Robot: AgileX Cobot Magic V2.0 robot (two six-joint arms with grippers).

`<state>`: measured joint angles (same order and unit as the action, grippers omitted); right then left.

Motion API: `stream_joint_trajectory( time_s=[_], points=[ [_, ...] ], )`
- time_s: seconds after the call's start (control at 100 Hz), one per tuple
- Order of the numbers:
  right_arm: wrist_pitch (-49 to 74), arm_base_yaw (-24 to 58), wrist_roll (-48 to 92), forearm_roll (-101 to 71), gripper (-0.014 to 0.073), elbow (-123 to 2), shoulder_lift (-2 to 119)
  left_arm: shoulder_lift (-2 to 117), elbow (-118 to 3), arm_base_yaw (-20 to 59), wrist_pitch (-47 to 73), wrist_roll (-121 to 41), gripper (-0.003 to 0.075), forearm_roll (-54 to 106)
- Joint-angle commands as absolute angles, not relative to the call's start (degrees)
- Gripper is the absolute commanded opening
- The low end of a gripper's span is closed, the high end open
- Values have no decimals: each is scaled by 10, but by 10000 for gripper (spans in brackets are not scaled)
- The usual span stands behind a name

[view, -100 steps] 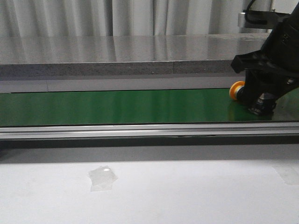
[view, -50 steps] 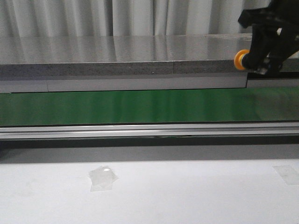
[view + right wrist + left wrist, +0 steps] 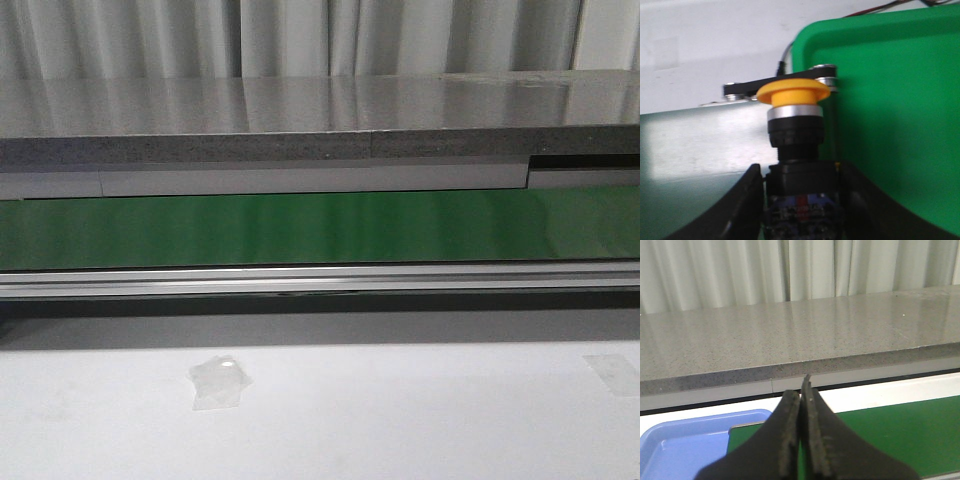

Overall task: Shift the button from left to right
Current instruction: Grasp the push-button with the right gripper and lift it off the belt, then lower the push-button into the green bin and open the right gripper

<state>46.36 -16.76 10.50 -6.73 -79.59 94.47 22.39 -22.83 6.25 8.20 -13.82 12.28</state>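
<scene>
While the front view shows only the green belt (image 3: 300, 228) and the grey shelf (image 3: 250, 120) behind it, with neither arm in sight, the right wrist view carries the action. Right gripper (image 3: 802, 200) pinches the button (image 3: 794, 130) by its black body, one finger on each flank, yellow cap pointing away from the wrist. Grip is low on the body, likely so the cap stays free and the part can be set down upright. Beyond the cap: a green tray (image 3: 890, 100), probably the drop spot; button appears to be over the belt's end, just beside the tray's edge. Left gripper (image 3: 801, 440): fingers pressed together, nothing between them, parked near a blue tray (image 3: 680, 445), idle by the look of it
</scene>
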Motion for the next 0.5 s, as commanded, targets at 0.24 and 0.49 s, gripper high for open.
stream_joint_trajectory(
  time_s=[0.24,0.49],
  points=[
    [431,-240,111,-29,164,-816,969,227,-245,67,36,-138,-20,128],
    [424,-243,111,-28,164,-816,1022,227,-245,67,36,-138,-20,128]
  ],
)
